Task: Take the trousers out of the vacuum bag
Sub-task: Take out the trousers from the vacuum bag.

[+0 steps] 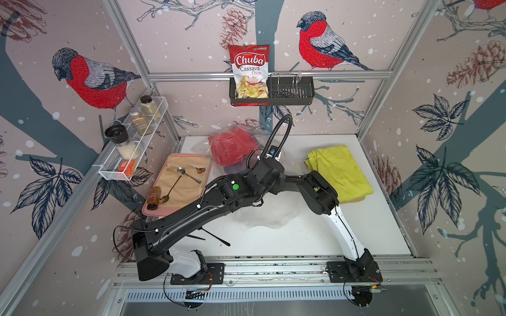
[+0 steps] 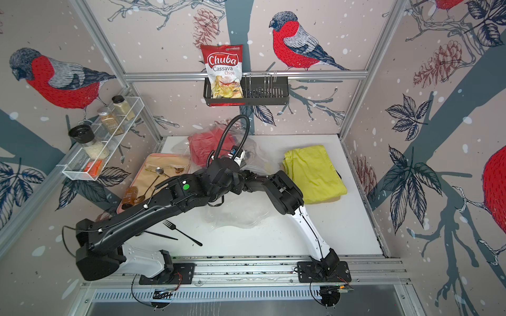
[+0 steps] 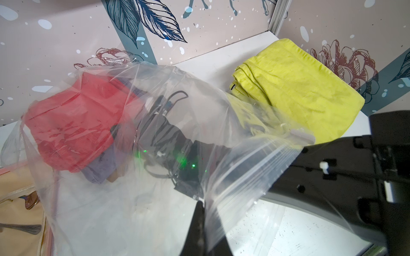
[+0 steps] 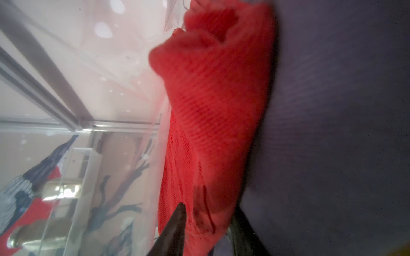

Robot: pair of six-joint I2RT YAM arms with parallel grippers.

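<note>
The clear vacuum bag (image 1: 261, 219) (image 2: 238, 216) (image 3: 124, 210) lies crumpled across the middle of the white table. Red trousers (image 1: 230, 147) (image 2: 202, 147) (image 3: 73, 133) (image 4: 210, 110) sit inside it on top of purple trousers (image 3: 99, 169) (image 4: 332, 133). My left gripper (image 3: 201, 206) is shut on the bag's ribbed zip edge (image 3: 255, 168), holding it up. My right arm reaches in through the bag's mouth, and my right gripper (image 4: 209, 210) is part open around a fold of the red trousers. Yellow-green trousers (image 1: 342, 172) (image 2: 315, 172) (image 3: 299, 88) lie folded outside the bag at the right.
A pink tray (image 1: 189, 157) with beige cloth, spoons and a brown bottle (image 1: 154, 197) sits at the left. A black fork (image 2: 182, 232) and knife lie near the front. A chips packet (image 1: 249, 71) stands in the back-wall rack. A wire shelf (image 1: 131, 153) of jars hangs left.
</note>
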